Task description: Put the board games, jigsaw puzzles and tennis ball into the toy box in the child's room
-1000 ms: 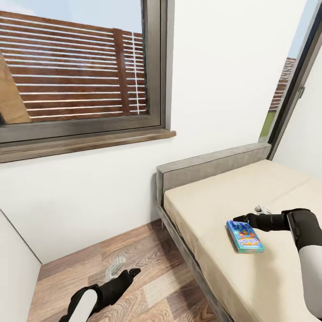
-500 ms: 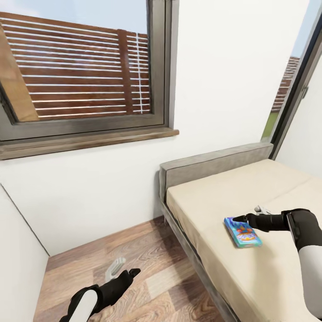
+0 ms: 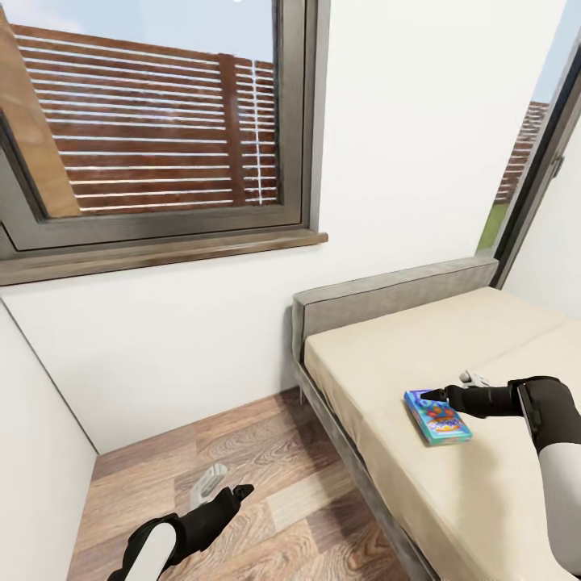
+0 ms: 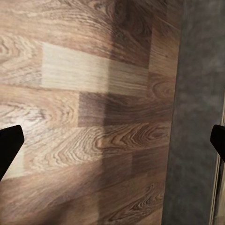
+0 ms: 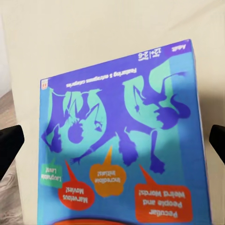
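While the head view looks down into a corner of the room, a teal-blue board game [image 3: 438,416] lies flat on the cream bed [image 3: 484,484], near its outer edge and not far from the grey headboard [image 3: 387,300]. The right gripper [image 3: 454,389] hangs just over the game's far end, its jaws spread, two dark fingers apart, grasping nothing. The left gripper [image 3: 227,482] is low over the wood floor [image 3: 242,452] beside the bed, jaws likewise spread and empty. A window [image 3: 153,129] with a brown sill sits in the white wall above.

From the left wrist, wood planks [image 4: 84,117] pass under the camera, with a grey strip of bed frame [image 4: 197,117] along one side; two dark fingertips [image 4: 9,145] stand wide apart at the edges.

From the right wrist, the game [image 5: 126,145] lies close below on the cream bed [image 5: 93,33]: teal lid, purple silhouette figures, purple strip along one edge, red, orange and green speech bubbles with printed words. The dark fingertips [image 5: 10,143] stand wide, either side of the lid, not touching it.
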Available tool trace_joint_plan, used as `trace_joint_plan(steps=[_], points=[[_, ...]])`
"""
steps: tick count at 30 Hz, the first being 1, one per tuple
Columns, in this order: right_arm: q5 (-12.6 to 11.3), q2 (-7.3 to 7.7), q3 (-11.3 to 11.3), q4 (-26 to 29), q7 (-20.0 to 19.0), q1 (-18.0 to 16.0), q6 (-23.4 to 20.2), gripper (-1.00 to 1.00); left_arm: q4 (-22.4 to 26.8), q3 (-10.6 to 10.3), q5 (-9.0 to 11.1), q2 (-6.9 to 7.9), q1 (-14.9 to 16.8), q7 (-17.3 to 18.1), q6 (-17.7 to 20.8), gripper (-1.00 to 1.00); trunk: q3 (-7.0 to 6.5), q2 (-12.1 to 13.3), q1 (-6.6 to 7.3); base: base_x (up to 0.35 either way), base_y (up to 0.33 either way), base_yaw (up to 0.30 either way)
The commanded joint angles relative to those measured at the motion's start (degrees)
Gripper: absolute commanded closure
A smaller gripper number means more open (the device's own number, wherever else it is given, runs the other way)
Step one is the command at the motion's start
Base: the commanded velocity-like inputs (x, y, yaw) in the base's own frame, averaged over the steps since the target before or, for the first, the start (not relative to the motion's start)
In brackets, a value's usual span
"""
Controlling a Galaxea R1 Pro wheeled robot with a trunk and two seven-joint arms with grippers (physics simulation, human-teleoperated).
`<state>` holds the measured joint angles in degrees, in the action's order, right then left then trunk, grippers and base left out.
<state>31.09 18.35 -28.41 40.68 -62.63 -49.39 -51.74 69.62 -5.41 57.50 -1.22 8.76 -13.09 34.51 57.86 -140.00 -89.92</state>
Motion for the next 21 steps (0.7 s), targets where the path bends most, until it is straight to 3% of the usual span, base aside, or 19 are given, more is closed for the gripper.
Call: trace_joint_plan(steps=[1, 16, 21], points=[[1.0, -0.05, -0.2, -2.7, -0.5, 0.0, -0.7, -1.0, 0.1, 0.0, 0.6, 0.0, 0.0, -0.5, 0.1, -1.0, 0.07, 0.0, 0.01, -0.012, 0.0, 0.009], [1.0, 0.19, -0.2, -2.7, -1.0, 0.0, -1.1, -1.0, 0.1, 0.0, 0.6, -0.01, 0.0, -0.5, 0.1, -1.0, 0.07, 0.0, 0.01, -0.005, 0.0, 0.003], [0.9, 0.46, -0.1, -2.7, -5.0, 0.0, -1.1, -1.0, 0.1, 0.0, 0.6, -0.01, 0.0, -0.5, 0.1, -1.0, 0.07, 0.0, 0.01, 0.0, 0.0, 0.0]])
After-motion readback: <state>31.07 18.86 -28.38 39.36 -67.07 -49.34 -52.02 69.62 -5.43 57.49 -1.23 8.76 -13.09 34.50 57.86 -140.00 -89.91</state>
